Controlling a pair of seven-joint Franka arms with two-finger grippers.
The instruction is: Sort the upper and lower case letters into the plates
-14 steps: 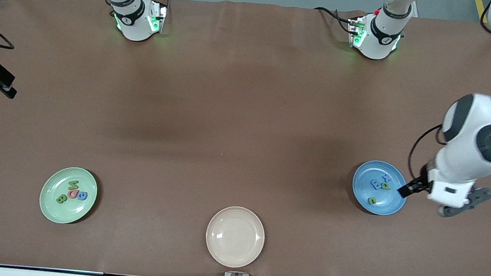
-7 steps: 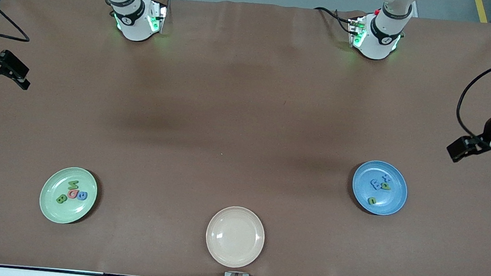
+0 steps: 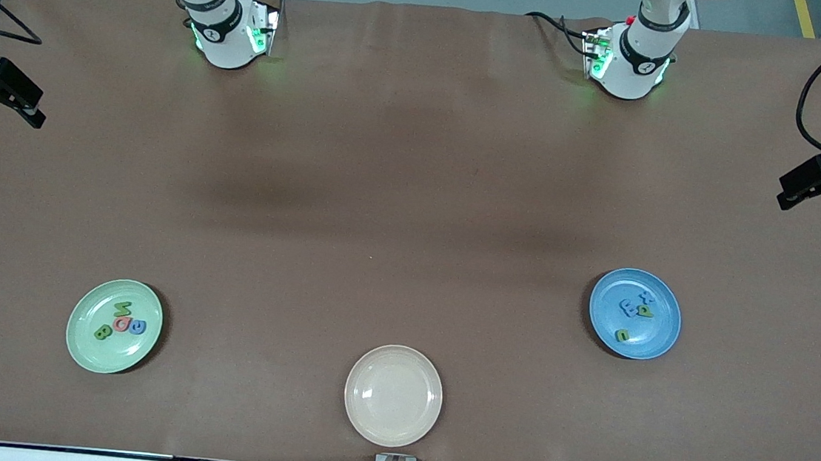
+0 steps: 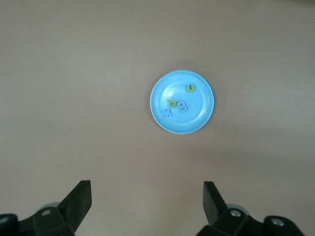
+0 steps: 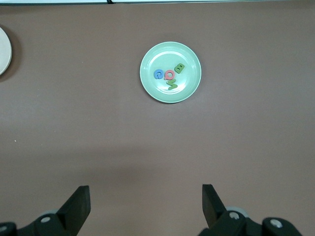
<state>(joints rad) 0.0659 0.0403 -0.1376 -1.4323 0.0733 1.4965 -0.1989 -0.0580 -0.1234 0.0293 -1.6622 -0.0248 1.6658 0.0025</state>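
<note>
All 8 letters were seen already sorted: 4 lay in the pale green plate [image 3: 114, 326] toward the right arm's end of the tabletop [image 3: 414, 186], 4 in the blue plate [image 3: 635, 313] toward the left arm's end, and the cream plate [image 3: 393, 395] held none. The left hand [image 3: 805, 183] and right hand [image 3: 2, 94] were raised at the tabletop's ends, both open and empty. The sorting was judged finished; no further pick was called for.

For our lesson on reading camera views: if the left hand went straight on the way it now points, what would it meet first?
Probably the bare brown table. The left hand, open, points down at it from high up. The round glossy blue plate with its small letters lies ahead of the fingertips, seemingly off that line, though depth is unclear.
</note>
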